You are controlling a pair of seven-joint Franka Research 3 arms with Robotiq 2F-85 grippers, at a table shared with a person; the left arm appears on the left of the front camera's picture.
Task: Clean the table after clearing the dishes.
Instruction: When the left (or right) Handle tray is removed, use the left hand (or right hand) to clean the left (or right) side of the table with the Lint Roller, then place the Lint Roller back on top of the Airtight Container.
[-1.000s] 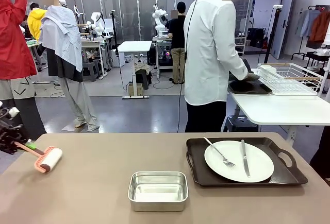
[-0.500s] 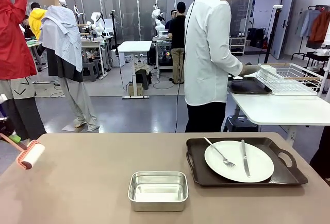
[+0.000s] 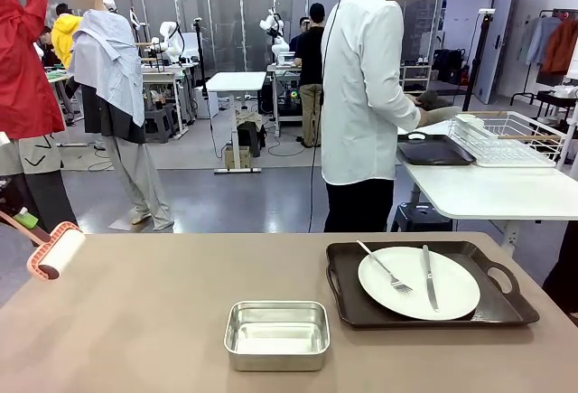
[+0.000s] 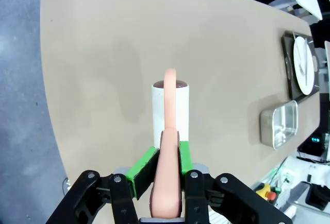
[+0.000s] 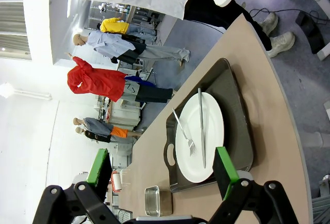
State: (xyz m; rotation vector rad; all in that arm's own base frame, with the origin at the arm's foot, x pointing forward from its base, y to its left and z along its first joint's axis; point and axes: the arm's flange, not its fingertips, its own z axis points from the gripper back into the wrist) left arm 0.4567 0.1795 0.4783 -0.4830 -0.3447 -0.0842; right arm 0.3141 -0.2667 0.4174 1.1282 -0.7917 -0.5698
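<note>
clamping lint roller (image 4: 180,108) over table (image 4: 103,54) — left gripper (image 4: 165,158)

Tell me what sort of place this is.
Probably a robotics lab or test hall, not a dining room: workbenches and floor cables behind, a staged table with one tray, the left gripper holding a lint roller.

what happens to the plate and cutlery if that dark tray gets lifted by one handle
The fork and knife lie loose on the smooth white plate, so they would likely slide if it tilts. The plate sits unrestrained on the flat tray and may skid. The tray looks rigid, so lifted level it should hold.
</note>
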